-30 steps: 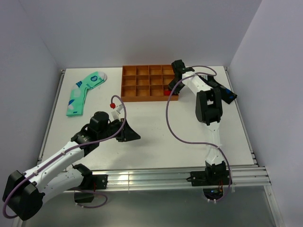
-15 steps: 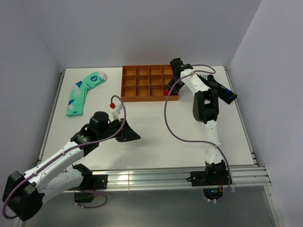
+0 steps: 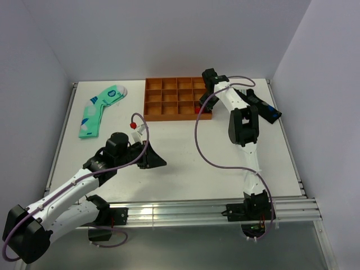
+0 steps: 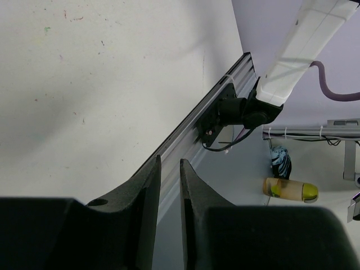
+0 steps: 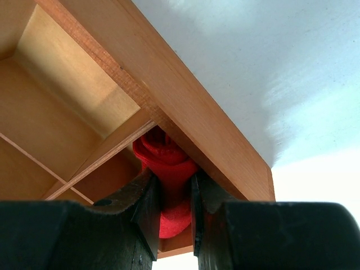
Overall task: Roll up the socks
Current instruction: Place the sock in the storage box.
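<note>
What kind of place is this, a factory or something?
More likely a robot test bench: two arms bolted to a white table walled by plain panels, with just green, black and red socks and a wooden tray of compartments as props.

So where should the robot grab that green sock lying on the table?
Probably at the cuff end of the green sock, nearest the left gripper. The sock lies flat and bent, far left on the table, with bare table around it, so coming straight down from above looks easiest. Pinching one thin edge should lift it.
</note>
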`<action>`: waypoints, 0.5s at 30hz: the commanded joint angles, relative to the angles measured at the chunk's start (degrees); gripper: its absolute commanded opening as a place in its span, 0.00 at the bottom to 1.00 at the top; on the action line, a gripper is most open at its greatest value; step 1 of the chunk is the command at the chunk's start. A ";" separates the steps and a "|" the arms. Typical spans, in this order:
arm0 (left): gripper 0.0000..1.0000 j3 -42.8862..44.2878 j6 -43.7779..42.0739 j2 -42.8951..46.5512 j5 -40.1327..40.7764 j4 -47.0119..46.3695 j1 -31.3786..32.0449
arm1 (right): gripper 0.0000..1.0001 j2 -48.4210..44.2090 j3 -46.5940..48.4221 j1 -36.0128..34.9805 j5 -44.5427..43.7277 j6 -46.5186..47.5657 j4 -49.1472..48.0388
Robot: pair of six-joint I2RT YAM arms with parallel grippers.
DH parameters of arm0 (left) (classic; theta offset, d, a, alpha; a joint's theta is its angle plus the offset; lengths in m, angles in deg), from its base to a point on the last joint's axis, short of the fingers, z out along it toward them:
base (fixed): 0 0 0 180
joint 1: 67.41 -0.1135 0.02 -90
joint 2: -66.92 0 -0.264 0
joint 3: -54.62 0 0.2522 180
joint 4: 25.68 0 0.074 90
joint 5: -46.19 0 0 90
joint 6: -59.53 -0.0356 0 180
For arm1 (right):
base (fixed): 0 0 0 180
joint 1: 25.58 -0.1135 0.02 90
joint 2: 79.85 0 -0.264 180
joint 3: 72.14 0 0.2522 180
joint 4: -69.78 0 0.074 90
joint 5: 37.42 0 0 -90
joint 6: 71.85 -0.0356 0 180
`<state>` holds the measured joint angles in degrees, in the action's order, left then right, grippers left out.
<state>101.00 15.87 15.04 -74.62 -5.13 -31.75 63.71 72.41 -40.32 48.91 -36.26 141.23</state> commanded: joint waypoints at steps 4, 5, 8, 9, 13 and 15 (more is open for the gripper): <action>0.25 2.71 -0.03 0.37 -0.83 -0.37 -0.33 | 0.22 -0.74 -10.54 -0.64 -0.29 -0.96 -0.99; 0.25 2.71 -0.03 0.37 -0.83 -0.46 -0.33 | 0.24 -2.31 -11.50 -0.64 -0.29 -1.39 -1.78; 0.25 2.54 -0.03 -0.06 -1.10 -0.72 -0.33 | 0.31 -5.04 -13.97 -0.64 -0.38 -2.10 -3.73; 0.25 2.62 -0.03 -0.07 -1.10 -0.72 -0.24 | 0.31 -5.49 -13.89 -0.64 -0.29 -2.10 -3.90; 0.25 2.97 -0.55 -0.59 -1.01 -0.46 -0.24 | 0.35 -7.24 -12.57 -0.55 -0.47 -2.71 -2.85; 0.25 3.24 -0.64 -0.77 -1.01 -0.28 -0.33 | 0.38 -7.77 -12.92 -0.55 -0.56 -3.07 -2.67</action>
<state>101.30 15.72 14.45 -74.62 -4.87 -31.78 57.73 61.48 -40.45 48.78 -38.16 132.31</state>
